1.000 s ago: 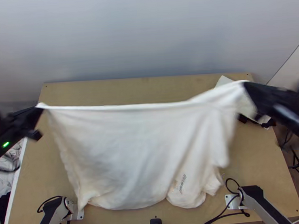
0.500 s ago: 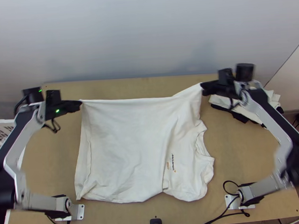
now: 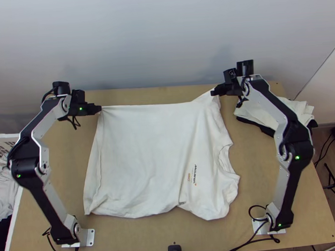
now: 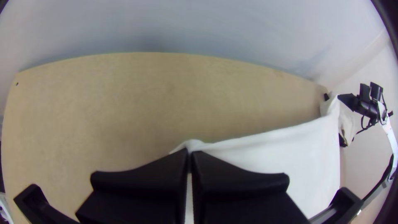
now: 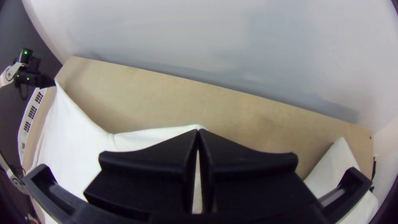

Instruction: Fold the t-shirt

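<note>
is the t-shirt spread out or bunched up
Spread: the t-shirt lies broad over the table, its far edge stretched between the left gripper and the right gripper.

The 2 arms (image 3: 25, 168) have silver links (image 3: 267, 102), black joints (image 3: 301, 151), green lights (image 3: 19, 176), black cables (image 3: 257, 205) and pale plates (image 3: 90, 238) at 7 and 5 o'clock.

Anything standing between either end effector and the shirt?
Nothing visible: the left end effector and right end effector grip the shirt by its far edge. The cloth pile lies to the right, apart from it.
</note>
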`<act>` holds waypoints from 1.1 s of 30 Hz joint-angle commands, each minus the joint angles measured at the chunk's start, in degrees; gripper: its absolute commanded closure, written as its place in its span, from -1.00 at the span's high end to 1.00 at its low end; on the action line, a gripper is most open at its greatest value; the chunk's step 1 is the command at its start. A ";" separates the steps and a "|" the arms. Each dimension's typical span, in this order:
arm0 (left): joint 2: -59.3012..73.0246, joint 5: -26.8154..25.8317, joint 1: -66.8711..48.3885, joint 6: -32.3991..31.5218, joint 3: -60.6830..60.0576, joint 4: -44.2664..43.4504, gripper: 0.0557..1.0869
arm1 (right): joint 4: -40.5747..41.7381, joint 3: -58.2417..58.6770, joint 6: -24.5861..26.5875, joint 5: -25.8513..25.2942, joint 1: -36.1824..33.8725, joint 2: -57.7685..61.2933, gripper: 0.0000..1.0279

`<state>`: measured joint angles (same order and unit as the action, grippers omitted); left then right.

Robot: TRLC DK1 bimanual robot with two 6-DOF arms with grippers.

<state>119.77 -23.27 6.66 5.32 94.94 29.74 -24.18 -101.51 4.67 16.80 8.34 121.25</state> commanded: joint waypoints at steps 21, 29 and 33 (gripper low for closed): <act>-12.63 2.52 -3.40 10.41 -2.65 27.74 -0.92 | -20.38 12.75 -3.17 -1.68 9.15 -22.02 -0.95; -18.87 2.61 -4.28 13.84 -14.16 27.22 -0.92 | -22.57 24.61 -2.73 -0.98 11.17 -31.34 -0.95; -19.75 2.70 -3.84 15.33 -15.75 27.39 -0.92 | -24.68 29.71 -0.98 -0.45 11.96 -33.10 -0.95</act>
<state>103.24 -20.56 2.68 18.15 84.27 56.55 -45.93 -80.34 1.96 15.75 18.83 93.23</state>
